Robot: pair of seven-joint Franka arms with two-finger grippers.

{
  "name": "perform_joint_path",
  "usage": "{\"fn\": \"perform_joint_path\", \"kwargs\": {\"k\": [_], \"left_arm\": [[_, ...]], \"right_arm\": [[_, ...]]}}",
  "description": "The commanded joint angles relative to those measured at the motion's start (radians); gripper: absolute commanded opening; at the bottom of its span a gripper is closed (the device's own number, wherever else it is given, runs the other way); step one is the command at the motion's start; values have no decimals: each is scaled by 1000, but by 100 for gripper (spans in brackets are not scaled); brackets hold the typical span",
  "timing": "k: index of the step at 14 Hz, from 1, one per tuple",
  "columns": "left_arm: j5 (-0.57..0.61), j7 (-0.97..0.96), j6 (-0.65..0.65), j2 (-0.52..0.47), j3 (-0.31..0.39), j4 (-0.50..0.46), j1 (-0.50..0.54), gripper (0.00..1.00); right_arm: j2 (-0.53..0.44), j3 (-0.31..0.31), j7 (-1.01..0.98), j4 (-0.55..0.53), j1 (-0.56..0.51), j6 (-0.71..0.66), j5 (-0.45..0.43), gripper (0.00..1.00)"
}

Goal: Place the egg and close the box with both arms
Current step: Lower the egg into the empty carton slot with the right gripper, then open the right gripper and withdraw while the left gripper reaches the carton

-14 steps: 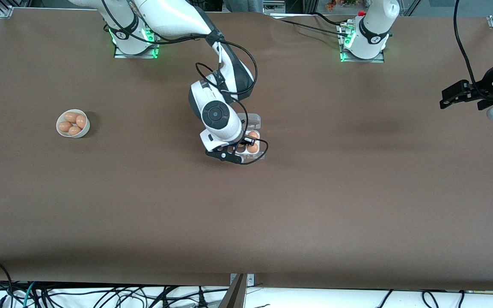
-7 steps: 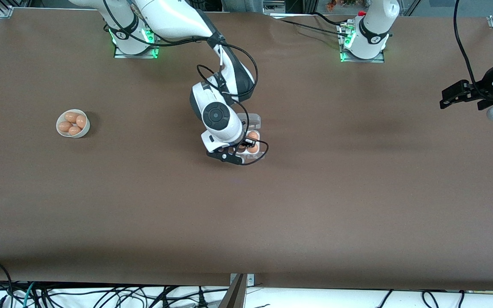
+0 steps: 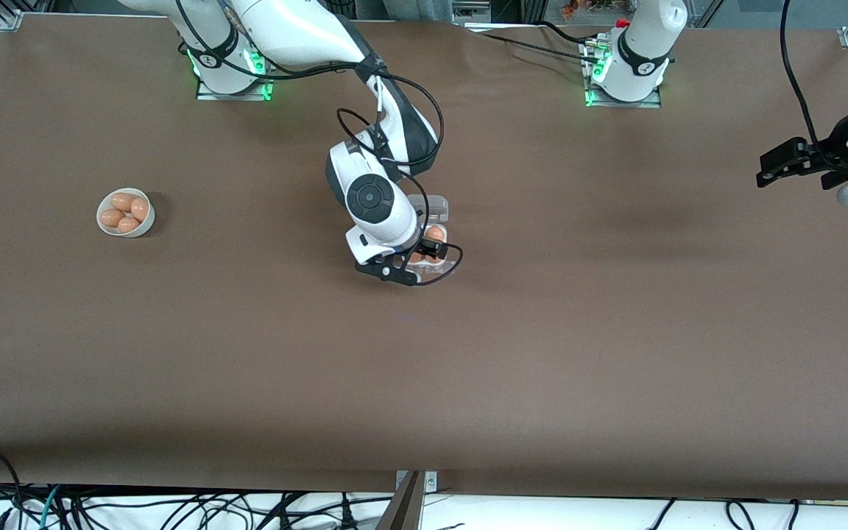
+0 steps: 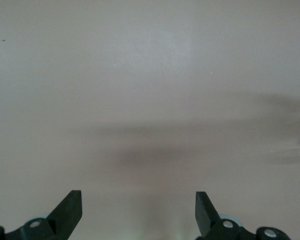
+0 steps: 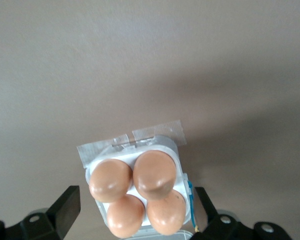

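The box [image 5: 157,142] is a clear-plastic carton at the table's middle, and it also shows in the front view [image 3: 439,213]. Its lid [image 5: 162,235] lies open. Each of its four cells holds a tan-brown egg, for example one egg [image 5: 155,175] beside another [image 5: 110,180]; I cannot tell which is the task's egg. My right gripper [image 5: 136,198] is open and empty, just above the box [image 3: 426,248], with one finger past each side of the tray. My left gripper [image 4: 138,200] is open and empty over bare table at the left arm's end [image 3: 785,163], waiting.
A round white bowl [image 3: 104,225] with four more brown eggs stands toward the right arm's end of the table. The brown table surface [image 3: 542,353] stretches wide around the box. Cables hang along the table's edge nearest the front camera.
My right gripper has shifted very slightly over the box and covers more of the eggs. The left arm has not moved.
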Motion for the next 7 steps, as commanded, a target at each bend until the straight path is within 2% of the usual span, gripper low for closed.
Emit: {"fn": "perform_joint_path", "kwargs": {"k": [1, 3, 6, 7], "left_arm": [[10, 9, -22, 3, 0, 23, 0, 100], [-1, 3, -22, 5, -2, 23, -14, 100], [-147, -10, -22, 6, -4, 23, -15, 100], [-188, -25, -22, 9, -4, 23, -19, 97]], "right_arm": [[-4, -42, 11, 19, -6, -17, 17, 100], [-9, -88, 0, 20, -5, -21, 8, 100], [-13, -151, -15, 19, -3, -33, -1, 100], [-13, -167, -17, 19, -3, -42, -3, 100]]}}
